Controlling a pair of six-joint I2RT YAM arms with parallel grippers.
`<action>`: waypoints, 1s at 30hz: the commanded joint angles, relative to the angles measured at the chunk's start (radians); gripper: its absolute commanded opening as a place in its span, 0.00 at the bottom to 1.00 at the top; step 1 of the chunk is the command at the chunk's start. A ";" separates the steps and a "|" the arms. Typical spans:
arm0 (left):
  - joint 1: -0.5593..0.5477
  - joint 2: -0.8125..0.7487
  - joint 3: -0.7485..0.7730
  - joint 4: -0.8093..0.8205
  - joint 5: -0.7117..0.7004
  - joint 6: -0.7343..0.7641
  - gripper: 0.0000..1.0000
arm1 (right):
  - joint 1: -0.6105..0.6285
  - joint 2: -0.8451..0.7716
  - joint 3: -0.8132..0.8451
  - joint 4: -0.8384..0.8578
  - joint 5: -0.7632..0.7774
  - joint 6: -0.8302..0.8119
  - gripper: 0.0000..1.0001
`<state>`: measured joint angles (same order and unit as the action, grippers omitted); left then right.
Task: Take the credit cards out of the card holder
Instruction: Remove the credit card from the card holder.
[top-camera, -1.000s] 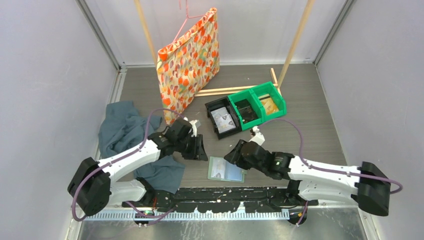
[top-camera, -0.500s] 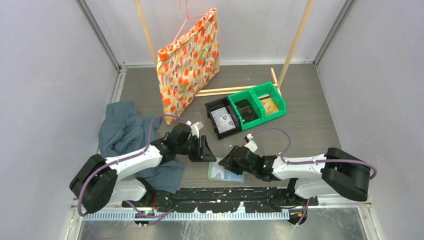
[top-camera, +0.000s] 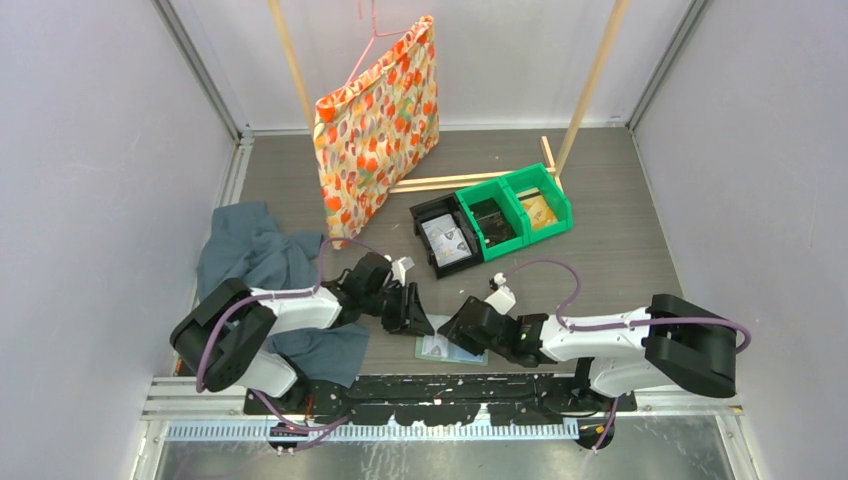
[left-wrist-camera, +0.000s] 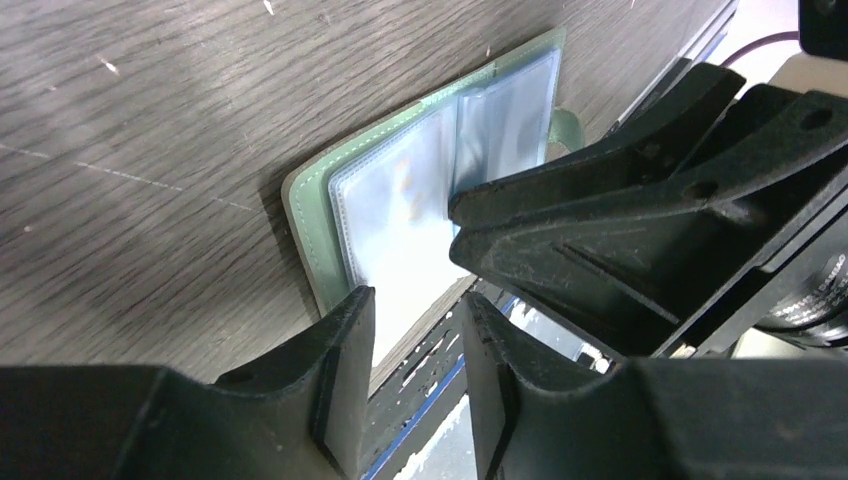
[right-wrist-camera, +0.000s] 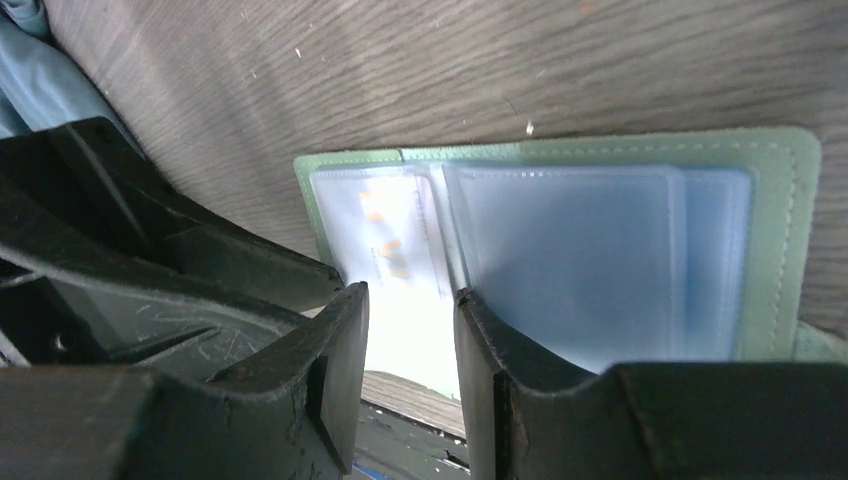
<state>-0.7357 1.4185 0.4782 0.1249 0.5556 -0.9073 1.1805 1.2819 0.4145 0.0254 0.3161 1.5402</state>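
Observation:
The card holder (top-camera: 447, 349) lies open and flat near the table's front edge, sage green with pale blue clear sleeves (right-wrist-camera: 600, 230). A white card with orange marks (right-wrist-camera: 385, 235) shows through its left sleeve (left-wrist-camera: 405, 190). My left gripper (top-camera: 418, 322) sits low at the holder's left edge, open, with nothing between its fingers (left-wrist-camera: 415, 300). My right gripper (top-camera: 455, 328) hangs open over the holder's middle, tips just above the sleeves (right-wrist-camera: 408, 295). The two grippers face each other closely, and the right one hides much of the holder from above.
A dark teal cloth (top-camera: 250, 265) lies under the left arm. Green bins (top-camera: 520, 210) and a black bin (top-camera: 445, 235) stand behind the holder. A floral bag (top-camera: 380, 120) hangs at the back. The black front rail (top-camera: 450, 385) runs just past the holder.
My left gripper has moved right and nearer, down to the holder's left edge. My right gripper has slid left over the holder and its jaws have narrowed a little.

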 joint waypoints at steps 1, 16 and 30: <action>-0.004 0.030 -0.008 0.105 0.061 0.009 0.37 | 0.038 0.020 0.036 -0.080 0.084 0.052 0.42; -0.004 -0.063 -0.012 0.035 -0.004 -0.008 0.36 | 0.091 0.013 0.039 -0.074 0.138 0.081 0.42; -0.004 -0.046 -0.001 -0.026 -0.037 0.025 0.43 | 0.101 -0.270 -0.022 -0.325 0.256 0.118 0.43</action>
<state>-0.7361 1.3605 0.4614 0.0883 0.5045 -0.9009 1.2762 1.0653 0.4221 -0.1944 0.4835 1.6230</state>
